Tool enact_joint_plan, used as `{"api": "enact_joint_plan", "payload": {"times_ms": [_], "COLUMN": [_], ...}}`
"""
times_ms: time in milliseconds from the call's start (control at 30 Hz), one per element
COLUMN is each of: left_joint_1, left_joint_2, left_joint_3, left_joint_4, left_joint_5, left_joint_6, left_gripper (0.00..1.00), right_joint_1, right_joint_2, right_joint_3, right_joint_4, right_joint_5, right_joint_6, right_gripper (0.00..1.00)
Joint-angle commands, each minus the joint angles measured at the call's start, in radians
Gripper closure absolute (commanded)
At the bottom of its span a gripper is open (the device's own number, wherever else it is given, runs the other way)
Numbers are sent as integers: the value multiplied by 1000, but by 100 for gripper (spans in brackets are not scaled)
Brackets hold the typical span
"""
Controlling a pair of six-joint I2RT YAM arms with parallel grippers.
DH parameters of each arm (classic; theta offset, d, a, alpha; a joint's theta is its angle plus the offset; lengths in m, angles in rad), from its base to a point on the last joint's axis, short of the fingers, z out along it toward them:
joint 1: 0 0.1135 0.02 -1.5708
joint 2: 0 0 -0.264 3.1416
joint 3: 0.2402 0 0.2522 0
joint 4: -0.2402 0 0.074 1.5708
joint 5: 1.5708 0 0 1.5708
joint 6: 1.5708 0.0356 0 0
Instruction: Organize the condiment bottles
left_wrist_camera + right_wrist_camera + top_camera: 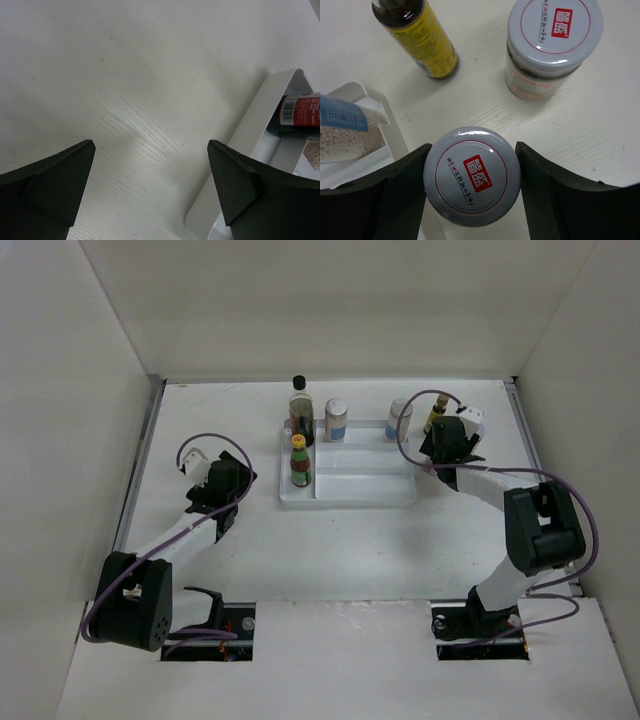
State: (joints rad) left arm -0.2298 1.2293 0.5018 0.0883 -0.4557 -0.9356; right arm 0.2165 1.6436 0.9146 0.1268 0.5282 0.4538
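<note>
My right gripper (472, 167) is shut on a pale-lidded spice jar (470, 200), one finger against each side of the lid, beside the white tray's right rim (380, 107). Beyond it a second pale-lidded jar (554, 45) and a small yellow-labelled dark bottle (422, 42) stand on the table. A blue-labelled jar (342, 127) stands in the tray. From above, the tall dark bottle (301, 410), the red-green yellow-capped bottle (299, 462) and two spice jars (336, 420) (398, 418) stand in the tray (360, 485). My left gripper (150, 170) is open and empty over bare table, left of the tray.
The tray's left corner (250, 135) lies just right of my left fingers, with the red-labelled bottle (301, 110) inside it. White walls enclose the table on three sides. My right arm (535, 525) reaches along the right edge.
</note>
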Motion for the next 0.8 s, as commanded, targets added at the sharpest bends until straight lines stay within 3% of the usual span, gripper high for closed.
{"api": "enact_joint_plan", "payload": {"times_ms": [0,200,333,500,767], "left_joint_1": [4,4,8,4,-1], "left_joint_2": [-30,-33,-57,-57,-53], "left_joint_3": [-19,-40,-57,-68,-80], "left_joint_4": [60,116,129,165,194], "left_joint_5": [15,58,57,66,77], "left_joint_6": [11,26,32,37,40], "left_gripper": [0,0,0,0,0], "right_joint_1": [13,163,298,395,474], "right_joint_2": [-124,-307,-308,-144,108], "right_joint_3": [-32,-86,-39,113,351], "right_joint_4": [68,68,111,206,211], "right_joint_5": [82,158,103,-54,-131], "right_joint_6": [19,-20,-40,-73,-73], "right_gripper": [50,51,51,51,52]}}
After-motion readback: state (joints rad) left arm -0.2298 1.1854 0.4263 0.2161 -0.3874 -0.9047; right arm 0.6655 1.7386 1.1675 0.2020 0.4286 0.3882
